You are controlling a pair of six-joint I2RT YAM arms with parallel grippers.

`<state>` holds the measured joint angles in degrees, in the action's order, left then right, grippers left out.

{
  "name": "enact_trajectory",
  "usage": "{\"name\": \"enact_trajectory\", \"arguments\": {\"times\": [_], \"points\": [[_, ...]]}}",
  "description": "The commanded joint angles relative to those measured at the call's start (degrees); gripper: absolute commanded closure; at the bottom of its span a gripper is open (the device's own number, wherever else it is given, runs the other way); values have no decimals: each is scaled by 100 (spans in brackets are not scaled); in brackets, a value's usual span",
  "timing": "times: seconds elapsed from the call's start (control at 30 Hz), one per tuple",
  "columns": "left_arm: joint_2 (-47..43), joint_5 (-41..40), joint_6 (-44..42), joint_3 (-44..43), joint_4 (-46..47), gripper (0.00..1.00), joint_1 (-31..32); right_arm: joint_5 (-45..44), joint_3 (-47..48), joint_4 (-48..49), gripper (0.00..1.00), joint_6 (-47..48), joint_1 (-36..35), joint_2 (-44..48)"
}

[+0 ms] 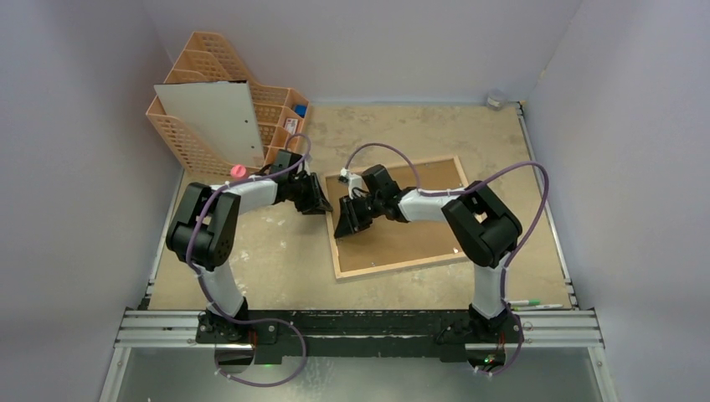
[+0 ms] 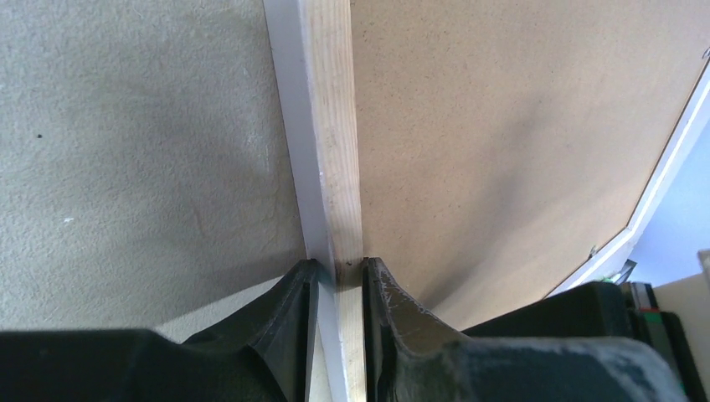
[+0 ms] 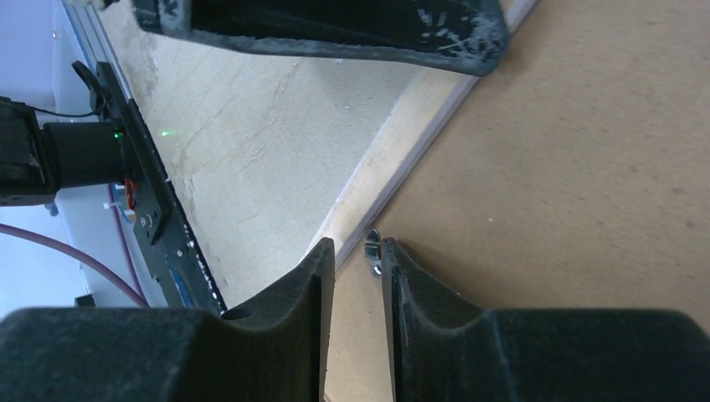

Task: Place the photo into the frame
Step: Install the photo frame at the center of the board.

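Observation:
The frame [image 1: 402,265] lies face down in mid-table with a brown fibreboard sheet [image 1: 419,226] set in its back. My left gripper [image 1: 318,201] is shut on the frame's left rim; the left wrist view shows the white border and wood edge [image 2: 331,126] pinched between its jaws [image 2: 341,264]. My right gripper [image 1: 346,224] hovers over the same left rim [image 3: 402,142], jaws a narrow gap apart [image 3: 357,244], a small metal tab [image 3: 373,251] beside one fingertip. A large white sheet [image 1: 209,121] leans on the organiser; no printed side shows.
The peach lattice organiser [image 1: 180,138] stands at the back left, with a small pink object [image 1: 239,171] in front of it. Pens [image 1: 532,304] lie at the front right. A small round object [image 1: 496,99] sits in the back right corner.

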<state>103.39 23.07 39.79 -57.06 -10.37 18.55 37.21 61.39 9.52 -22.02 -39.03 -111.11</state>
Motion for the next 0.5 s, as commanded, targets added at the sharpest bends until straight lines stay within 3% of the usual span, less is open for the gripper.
{"name": "enact_trajectory", "arguments": {"times": [0.0, 0.47], "points": [[203, -113, 55, 40, 117, 77, 18, -10, -19, 4, 71, 299, -191, -110], [220, -154, 73, 101, 154, 78, 15, 333, 68, -265, 72, 817, -383, -434]]}}
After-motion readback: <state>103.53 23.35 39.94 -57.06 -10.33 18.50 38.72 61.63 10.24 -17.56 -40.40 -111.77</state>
